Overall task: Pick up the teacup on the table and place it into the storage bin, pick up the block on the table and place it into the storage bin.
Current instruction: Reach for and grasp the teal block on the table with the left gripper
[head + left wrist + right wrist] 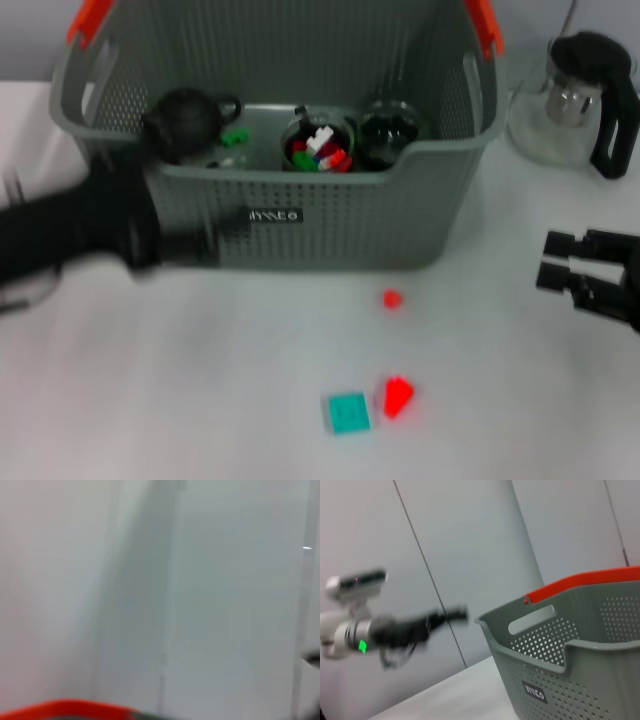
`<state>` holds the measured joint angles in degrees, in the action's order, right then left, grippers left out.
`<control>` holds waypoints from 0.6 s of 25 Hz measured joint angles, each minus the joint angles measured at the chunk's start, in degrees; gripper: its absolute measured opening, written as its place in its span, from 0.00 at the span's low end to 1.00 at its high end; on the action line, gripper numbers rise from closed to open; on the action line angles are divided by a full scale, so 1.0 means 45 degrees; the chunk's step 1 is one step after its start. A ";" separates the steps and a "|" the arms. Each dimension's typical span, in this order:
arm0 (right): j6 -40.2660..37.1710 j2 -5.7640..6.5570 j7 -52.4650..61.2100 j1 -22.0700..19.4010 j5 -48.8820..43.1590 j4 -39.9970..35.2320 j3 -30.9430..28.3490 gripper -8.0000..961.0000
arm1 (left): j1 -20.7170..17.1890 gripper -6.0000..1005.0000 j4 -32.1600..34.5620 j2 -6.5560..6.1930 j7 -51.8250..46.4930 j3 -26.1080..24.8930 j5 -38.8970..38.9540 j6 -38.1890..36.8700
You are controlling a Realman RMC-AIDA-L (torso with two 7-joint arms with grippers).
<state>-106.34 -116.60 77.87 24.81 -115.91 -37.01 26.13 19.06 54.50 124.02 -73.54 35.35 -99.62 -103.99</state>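
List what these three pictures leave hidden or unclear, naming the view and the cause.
- Left hand, head view: motion blur hides its fingers.
- Storage bin floor, head view: front wall hides part.
- Right hand, head view: arm cut by the edge.
- Left wrist view: blurred, only an orange-red strip shows.
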 joint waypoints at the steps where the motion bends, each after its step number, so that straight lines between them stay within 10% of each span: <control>1: 0.0004 -0.0014 0.0007 0.0018 -0.0010 0.0000 -0.0004 0.52 | -0.0188 0.79 -0.0454 0.0068 0.0947 0.0004 -0.0551 -0.0144; 15: 0.0140 -0.0026 0.0059 0.0073 -0.0016 0.0001 -0.0008 0.52 | 0.0415 0.91 -0.4526 0.0175 0.3955 0.2827 -0.4548 0.2958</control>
<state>-105.71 -116.72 78.14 25.14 -115.98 -37.00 26.10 20.93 34.13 124.81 -55.74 48.07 -120.08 -90.68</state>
